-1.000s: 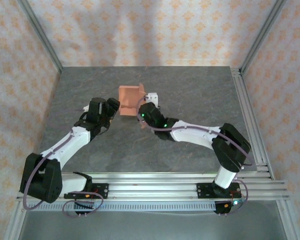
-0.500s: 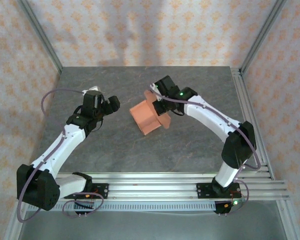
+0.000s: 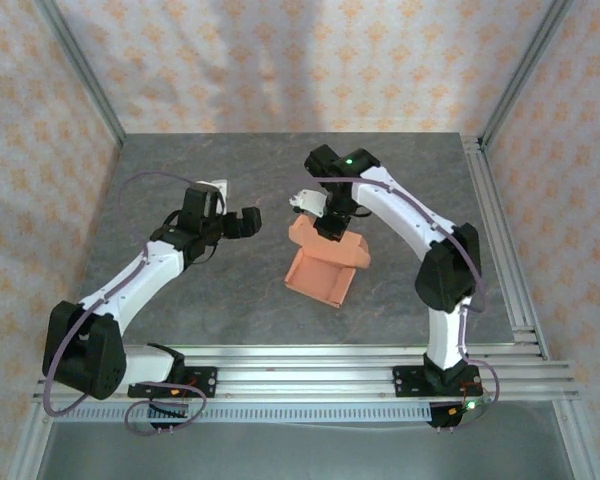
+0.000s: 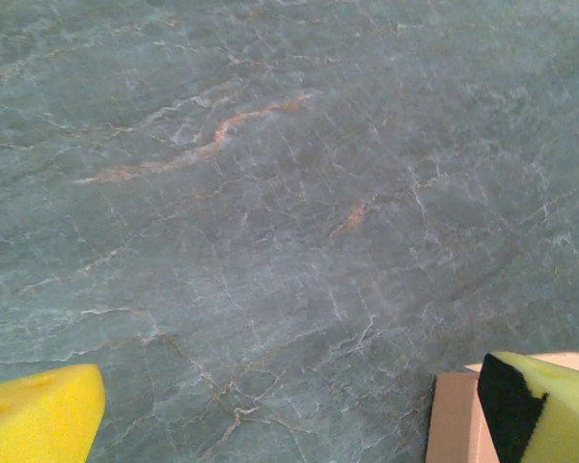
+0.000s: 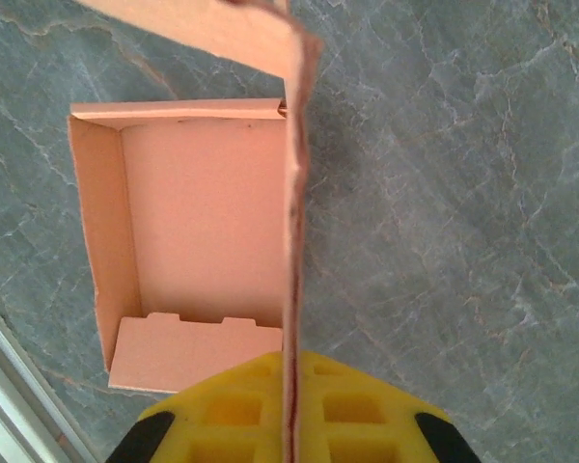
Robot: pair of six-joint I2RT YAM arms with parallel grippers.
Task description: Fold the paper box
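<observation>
"Top view first. What's changed?"

"My right gripper [image 3: 328, 228] has swung the paper box [image 3: 325, 275] round and brought it nearer. It's clenched on the box's raised far side. My left gripper [image 3: 242, 222] is still empty and stands apart, left of the box, jaws wide. I'd guess one fold is done and I'm regripping."

"Left wrist?"

"Yellow pads [image 4: 39, 415] are spread, and a box corner sits just beside the other one."

"Right wrist?"

"It's pinching the upright card wall [image 5: 291, 193]. The open tray [image 5: 203, 203] is beside it, with the tabbed flap [image 5: 188, 352] flat."

"Surroundings?"

"Grey veined table [image 3: 180, 310] under the box, patterned walls [image 3: 300, 60] beyond it, rails [image 3: 310, 365] nearer."
</observation>
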